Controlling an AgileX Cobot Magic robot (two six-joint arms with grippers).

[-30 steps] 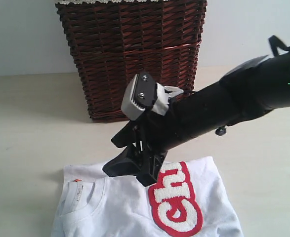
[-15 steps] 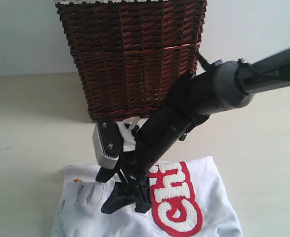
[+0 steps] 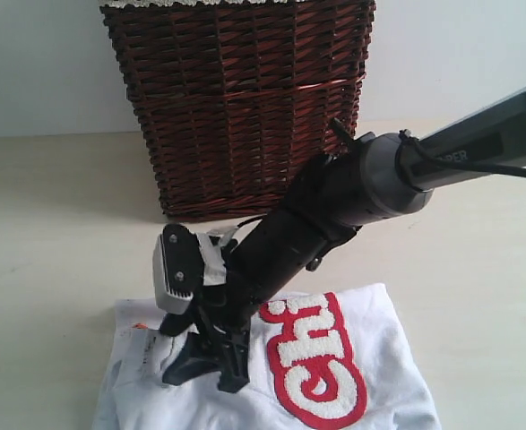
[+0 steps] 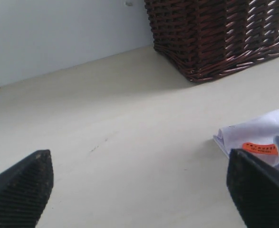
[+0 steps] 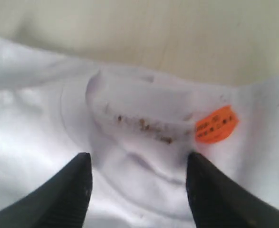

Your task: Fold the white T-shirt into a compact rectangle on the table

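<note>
A pale cream table point(image 3: 47, 224) fills most of the exterior view, with a plain light wall point(image 3: 38, 63) behind it along the top of the frame. A dark brown wicker basket point(image 3: 236, 107) stands at the upper centre, at the back of the table.

The right arm point(image 3: 334, 206) enters from the upper right edge and slants down to the lower centre-left, passing in front of the basket's lower right corner. The white T-shirt point(image 3: 397, 358) lies flat on the table along the bottom edge of the frame, from lower left to lower right, cut off by the frame. A red band with fuzzy white letters point(image 3: 321, 367) runs across it at lower centre.

The right gripper point(image 3: 204, 372) is down at the shirt's collar point(image 5: 129, 118), left of the band. In its wrist view the black fingers point(image 5: 70, 190) stand apart on either side of the collar, nothing pinched between them; whether they press on the cloth I cannot tell. A small orange tag point(image 5: 216, 124) sits beside the collar.

The left gripper point(image 4: 139, 190) is spread wide above bare table, holding nothing, with a corner of the shirt just beside one finger point(image 4: 258, 190).
</note>
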